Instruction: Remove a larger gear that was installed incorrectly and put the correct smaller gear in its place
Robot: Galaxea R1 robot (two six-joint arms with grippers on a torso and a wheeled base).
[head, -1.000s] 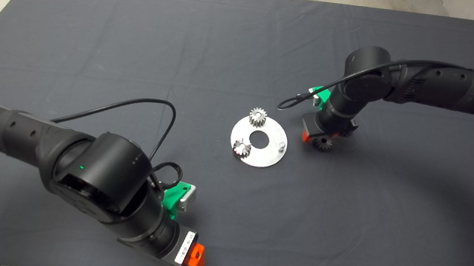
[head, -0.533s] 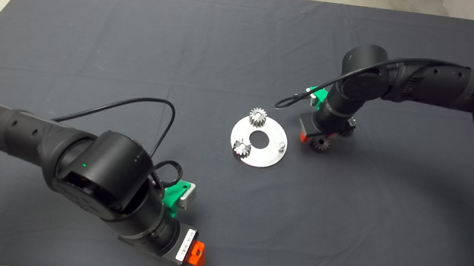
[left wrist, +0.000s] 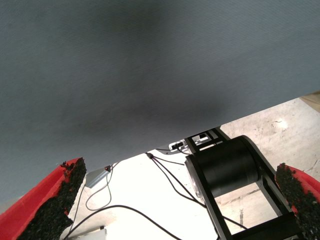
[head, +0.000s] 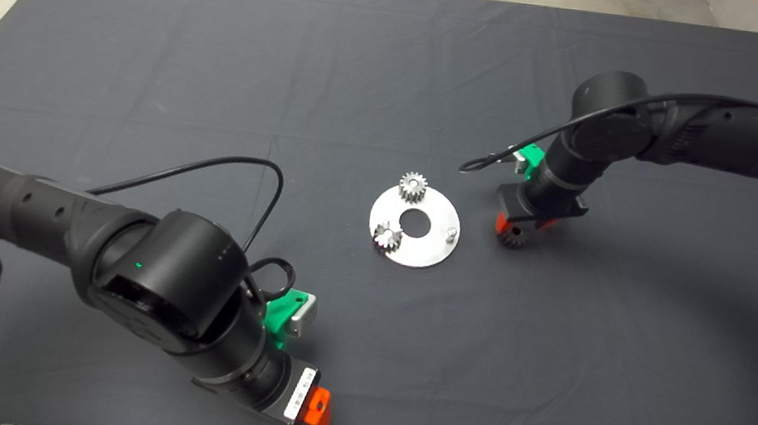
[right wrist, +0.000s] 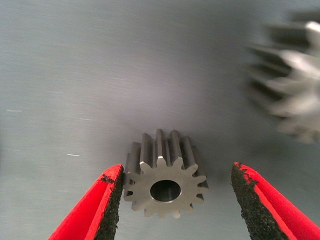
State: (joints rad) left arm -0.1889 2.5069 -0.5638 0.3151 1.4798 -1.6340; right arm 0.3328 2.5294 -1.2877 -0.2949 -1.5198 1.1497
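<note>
The right gripper (head: 517,228) is down at the mat (head: 157,41), just right of the round silver plate (head: 417,248), and its red fingers (right wrist: 95,210) are spread apart on either side of the smaller gear (right wrist: 165,182). One pad looks like it's right against the teeth while the other is clearly apart, so it's released, not pinching. That dark gear (head: 513,238) lies flat on the mat with its centre hole facing up, a clear gap away from the plate's edge.

In the right wrist view the larger gear (right wrist: 295,85) shows as a blurry shiny thing off to one side, near the small one but not touching it.

On the plate, two little silver gears (head: 413,186) sit on their spots, and a bare peg (head: 450,233) stands nearest the gripper.

The left gripper (head: 315,408) hangs near the mat's front edge, well apart from everything, fingers wide open over nothing.
</note>
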